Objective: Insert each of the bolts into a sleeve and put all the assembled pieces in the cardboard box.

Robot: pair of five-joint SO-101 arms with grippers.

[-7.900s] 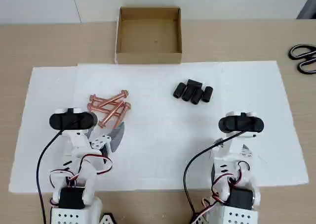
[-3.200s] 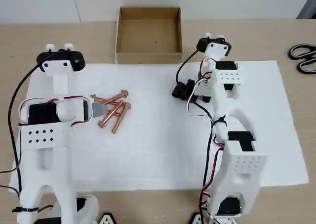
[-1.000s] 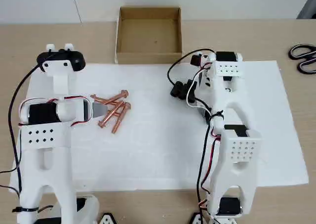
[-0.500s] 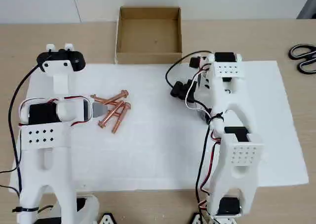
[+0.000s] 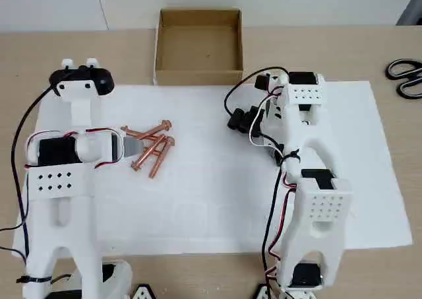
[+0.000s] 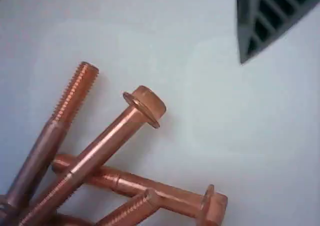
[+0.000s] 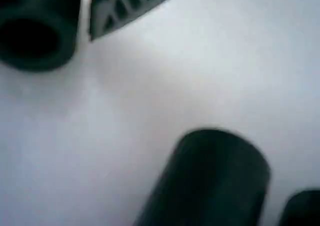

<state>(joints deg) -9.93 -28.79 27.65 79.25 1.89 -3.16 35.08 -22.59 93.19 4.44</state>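
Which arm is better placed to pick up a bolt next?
Left. The left gripper sits at the bolts; the right gripper is over at the sleeves, apart from the bolts.

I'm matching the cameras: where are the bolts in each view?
High view: bolts heaped on the left half of the sheet, sleeves to their right.
Left wrist view: bolts close up, crossed on the sheet.
Right wrist view: sleeves on the sheet instead.
Shared landmark: the white sheet.
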